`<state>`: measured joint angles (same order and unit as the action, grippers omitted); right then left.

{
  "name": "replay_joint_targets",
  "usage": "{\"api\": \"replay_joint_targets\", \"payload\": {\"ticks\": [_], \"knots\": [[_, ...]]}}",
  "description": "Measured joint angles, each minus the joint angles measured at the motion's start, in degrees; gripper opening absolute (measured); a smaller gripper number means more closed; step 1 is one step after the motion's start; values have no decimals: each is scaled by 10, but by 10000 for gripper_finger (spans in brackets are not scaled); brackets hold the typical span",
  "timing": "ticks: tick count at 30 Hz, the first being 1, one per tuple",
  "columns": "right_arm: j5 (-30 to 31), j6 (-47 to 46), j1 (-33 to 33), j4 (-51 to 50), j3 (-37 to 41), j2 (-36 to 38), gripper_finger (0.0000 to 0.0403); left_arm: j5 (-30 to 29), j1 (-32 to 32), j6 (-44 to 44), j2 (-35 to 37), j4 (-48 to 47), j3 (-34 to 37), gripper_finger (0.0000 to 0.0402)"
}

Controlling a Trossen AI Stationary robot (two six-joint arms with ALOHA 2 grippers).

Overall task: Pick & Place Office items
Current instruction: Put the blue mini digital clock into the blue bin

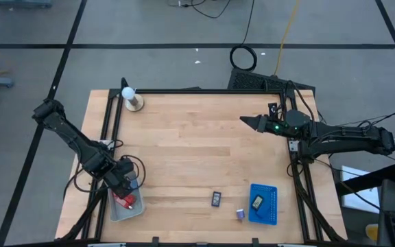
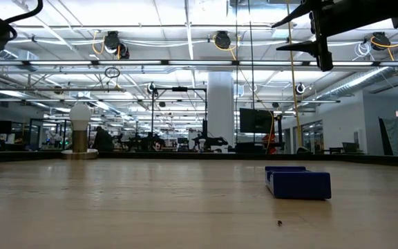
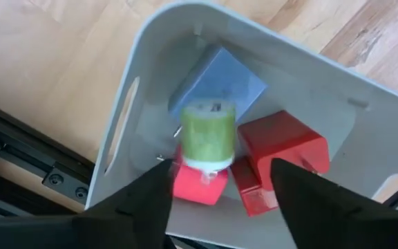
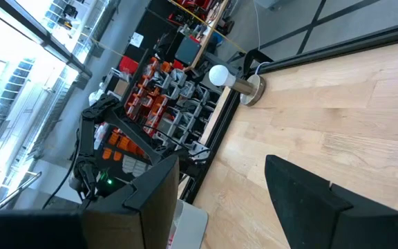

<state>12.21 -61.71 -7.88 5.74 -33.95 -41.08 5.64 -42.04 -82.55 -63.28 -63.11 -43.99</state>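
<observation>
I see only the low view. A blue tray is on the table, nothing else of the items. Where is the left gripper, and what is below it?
Observer: The left gripper hangs over the grey tray at the table's near-left corner, fingers apart.
Operator: Is something inside this tray?
Observer: Yes: a green-white bit is falling toward the red blocks beside a light-blue block, between the fingers but not gripped.
Operator: Are items left on the wood?
Observer: A black rectangle and a purple bit lie near the blue tray.
Operator: And the right arm?
Observer: The right gripper waits raised at the right side, holding nothing.
</observation>
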Motion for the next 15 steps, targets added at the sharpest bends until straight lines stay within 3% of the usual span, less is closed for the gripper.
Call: {"api": "replay_joint_targets", "payload": {"ticks": [8, 15], "knots": [[0, 0, 0, 0, 0, 0, 210, 4, 0, -6, 0, 0, 0, 295], [0, 7, 0, 0, 0, 0, 210, 7, 1, -63, 0, 0, -6, 293]]}}
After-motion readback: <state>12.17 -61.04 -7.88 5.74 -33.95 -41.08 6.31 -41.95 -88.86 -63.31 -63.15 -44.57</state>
